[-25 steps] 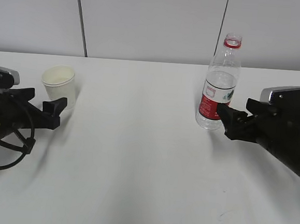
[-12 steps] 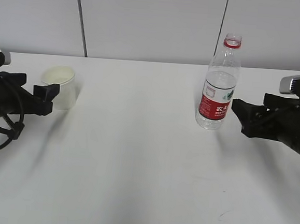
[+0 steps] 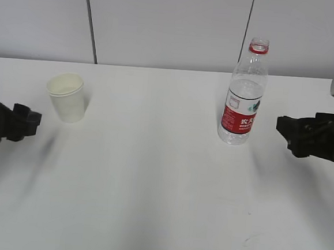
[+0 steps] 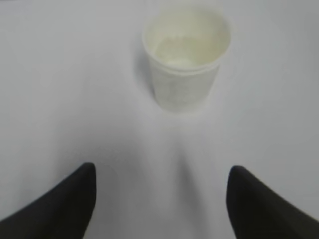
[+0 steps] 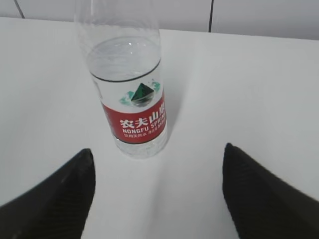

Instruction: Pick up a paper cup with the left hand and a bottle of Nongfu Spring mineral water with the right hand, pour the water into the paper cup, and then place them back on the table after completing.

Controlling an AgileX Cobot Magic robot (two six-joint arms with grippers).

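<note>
A white paper cup (image 3: 67, 97) stands upright on the white table (image 3: 152, 170) at the left; it also shows in the left wrist view (image 4: 185, 59), with something pale in its bottom. A clear uncapped bottle (image 3: 244, 93) with a red label stands upright at the right, holding water (image 5: 124, 57) up to about its shoulder. My left gripper (image 3: 33, 119) is open and empty, apart from the cup, to its left. My right gripper (image 3: 283, 127) is open and empty, apart from the bottle (image 5: 128, 79), to its right.
A pale wall with two dark vertical seams (image 3: 90, 20) rises behind the table's far edge. The left arm lies at the exterior view's left edge, the right arm at its right edge.
Both grippers have drawn back outward: the left away from the cup toward the left edge, the right away from the bottle toward the right edge. Cup and bottle have not moved.
</note>
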